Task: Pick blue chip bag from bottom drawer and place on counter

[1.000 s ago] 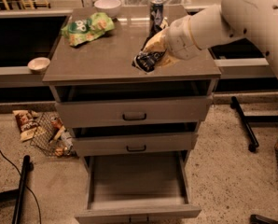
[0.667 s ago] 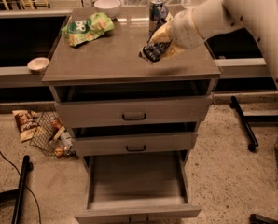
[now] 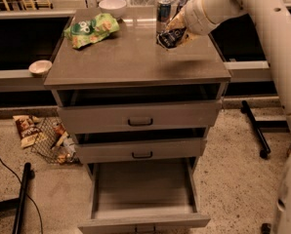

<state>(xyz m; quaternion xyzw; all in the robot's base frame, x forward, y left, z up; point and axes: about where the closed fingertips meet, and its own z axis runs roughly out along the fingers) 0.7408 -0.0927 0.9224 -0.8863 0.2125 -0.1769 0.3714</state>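
My gripper (image 3: 177,29) is over the back right part of the counter (image 3: 131,57), shut on the blue chip bag (image 3: 169,38), which hangs crumpled from it just above the slab. The white arm reaches in from the upper right. The bottom drawer (image 3: 143,194) is pulled wide open and its inside shows nothing in it.
A green and yellow bag (image 3: 92,29), a white bowl (image 3: 112,6) and a dark can (image 3: 163,11) stand on the counter's back part. The two upper drawers (image 3: 138,118) are slightly ajar. A small bowl (image 3: 40,67) sits on the left ledge. Snack packets and a wire basket (image 3: 50,140) lie on the floor at left.
My gripper has carried the blue chip bag back, from over the counter's right front edge to its back right part, near the can.
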